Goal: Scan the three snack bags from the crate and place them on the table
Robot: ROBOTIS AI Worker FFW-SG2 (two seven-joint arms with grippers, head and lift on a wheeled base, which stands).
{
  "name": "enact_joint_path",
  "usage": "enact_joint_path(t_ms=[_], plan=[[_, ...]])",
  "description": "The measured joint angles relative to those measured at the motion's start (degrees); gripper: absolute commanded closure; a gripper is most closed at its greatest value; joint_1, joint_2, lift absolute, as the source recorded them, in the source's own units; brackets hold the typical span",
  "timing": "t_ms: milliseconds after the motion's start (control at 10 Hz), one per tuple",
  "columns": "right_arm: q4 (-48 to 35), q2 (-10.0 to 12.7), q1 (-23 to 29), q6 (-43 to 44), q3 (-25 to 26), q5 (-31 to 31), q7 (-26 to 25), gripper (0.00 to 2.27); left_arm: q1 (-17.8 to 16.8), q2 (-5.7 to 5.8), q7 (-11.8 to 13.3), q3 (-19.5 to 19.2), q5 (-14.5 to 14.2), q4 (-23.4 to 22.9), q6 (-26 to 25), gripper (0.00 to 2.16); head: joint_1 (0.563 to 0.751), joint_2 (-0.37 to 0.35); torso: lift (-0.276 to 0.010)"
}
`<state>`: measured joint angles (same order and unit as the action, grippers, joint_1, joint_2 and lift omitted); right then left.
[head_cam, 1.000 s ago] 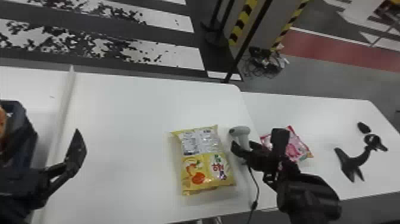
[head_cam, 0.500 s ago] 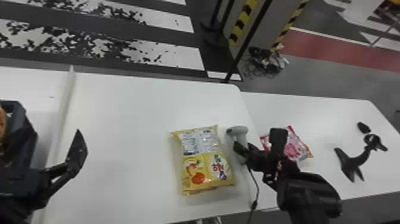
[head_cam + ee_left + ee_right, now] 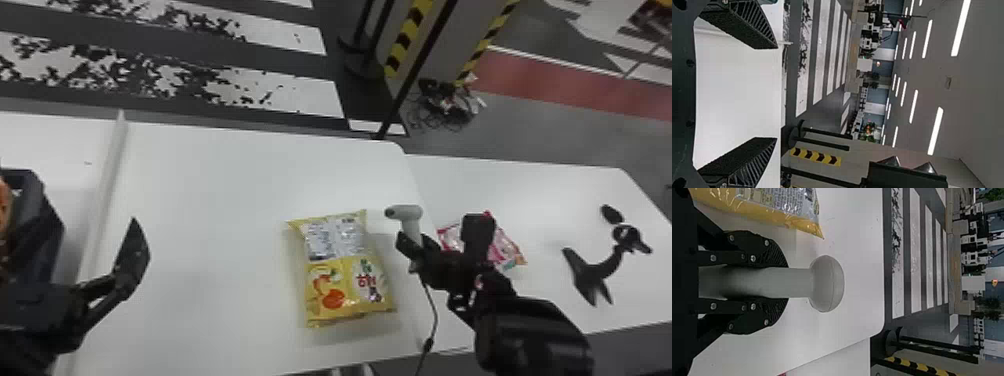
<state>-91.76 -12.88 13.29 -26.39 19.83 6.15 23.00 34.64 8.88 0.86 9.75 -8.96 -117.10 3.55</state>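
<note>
I am running this robot from a distance, and three white table surfaces lie before it. On the middle table (image 3: pixel 225 190), a yellow snack bag (image 3: pixel 345 270) lies flat, a printed silvery panel facing up. Just beside it, my right gripper (image 3: pixel 788 283) pinches the handle of a pale grey scanner (image 3: pixel 411 214) between its fingers; the scanner's head points left, toward the bag's far end, and a cable hangs below. A pink snack bag (image 3: pixel 505 245) lies on the table to the right, partly hidden by the right arm, near a black stand (image 3: pixel 595 270). At the far left, a dark crate (image 3: pixel 40 200) holds something orange (image 3: pixel 4 205). The left gripper (image 3: pixel 776 93) is over the left part of the middle table, fingers spread wide and holding nothing. I judge the task about halfway: the pink bag looks scanned and set down, and the yellow one is out for its turn, though I cannot tell whether it has been read. Left to do, probably, are moving it beside the pink bag, then scanning and placing the orange item, likely the third bag.
</note>
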Motion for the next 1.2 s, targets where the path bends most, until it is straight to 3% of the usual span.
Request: enact_joint_path(t_ms=[500,1200], plan=[[-18.3,2.7,7.7,-7.9,-0.5,4.6,-0.4,2.22,1.6,0.04,0.0,0.2,0.3,-1.8,0.0,0.03,0.695,-0.297,-0.062],[-16.8,3.5,7.3,-8.8,-6.0,3.1,-1.5,2.22,2.5,0.01,0.0,0.2,0.6,-3.0,0.0,0.03,0.695,-0.238,-0.062]])
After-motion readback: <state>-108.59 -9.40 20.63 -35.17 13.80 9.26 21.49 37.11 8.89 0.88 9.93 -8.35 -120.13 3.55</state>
